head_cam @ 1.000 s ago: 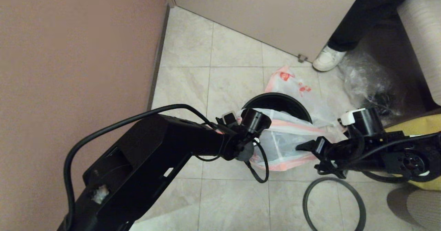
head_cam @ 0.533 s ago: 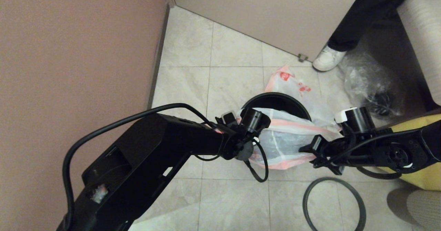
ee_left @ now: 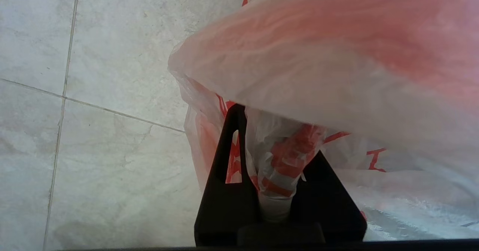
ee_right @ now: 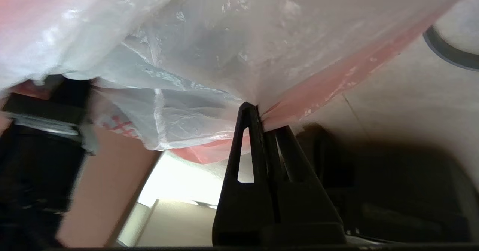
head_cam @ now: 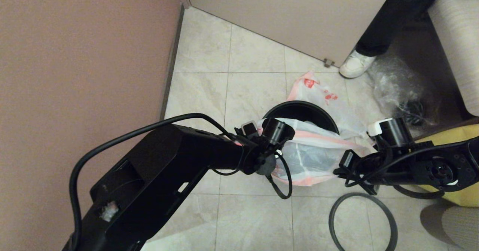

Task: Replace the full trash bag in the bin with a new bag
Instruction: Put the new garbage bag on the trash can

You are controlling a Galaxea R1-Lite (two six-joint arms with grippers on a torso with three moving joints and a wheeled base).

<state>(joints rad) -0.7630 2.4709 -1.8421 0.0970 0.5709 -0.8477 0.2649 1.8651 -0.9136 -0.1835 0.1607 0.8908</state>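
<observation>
1. The new bag (head_cam: 318, 153): thin, see-through white plastic with a pink border, stretched open between the left gripper (ee_left: 275, 157) and the right gripper (ee_right: 262, 110). Each is clamped on a bunched part of the pink edge.
2. The bin (head_cam: 299, 110): a round black bucket standing upright on the floor, just beyond both grippers, partly covered by the new bag.
3. The hoop (head_cam: 361, 221): dark grey, lying flat on the floor below the right gripper.
4. The full trash bag (head_cam: 314, 90): white with red marks, on the floor beyond the bin, well apart from both grippers.
</observation>
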